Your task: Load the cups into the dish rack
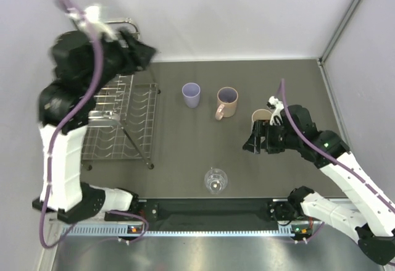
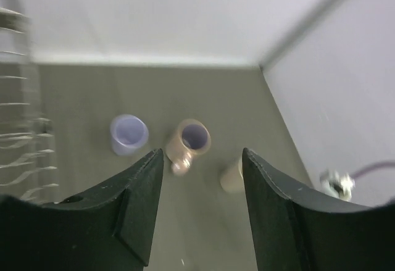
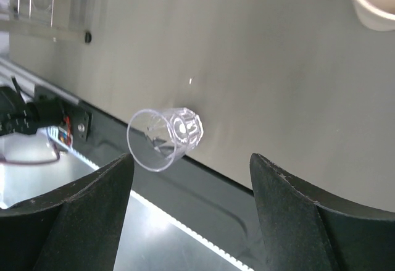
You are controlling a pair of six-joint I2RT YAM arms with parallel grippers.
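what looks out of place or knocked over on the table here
Nothing is spilled, tipped or broken. The lavender cup, pink mug, beige cup and clear glass all stand upright. Only the glass sits apart, alone near the front edge of the table.

A lab test cell: bare white walls (image 1: 234, 12) enclose a grey tabletop (image 1: 185, 141) with two bolted robot arms.
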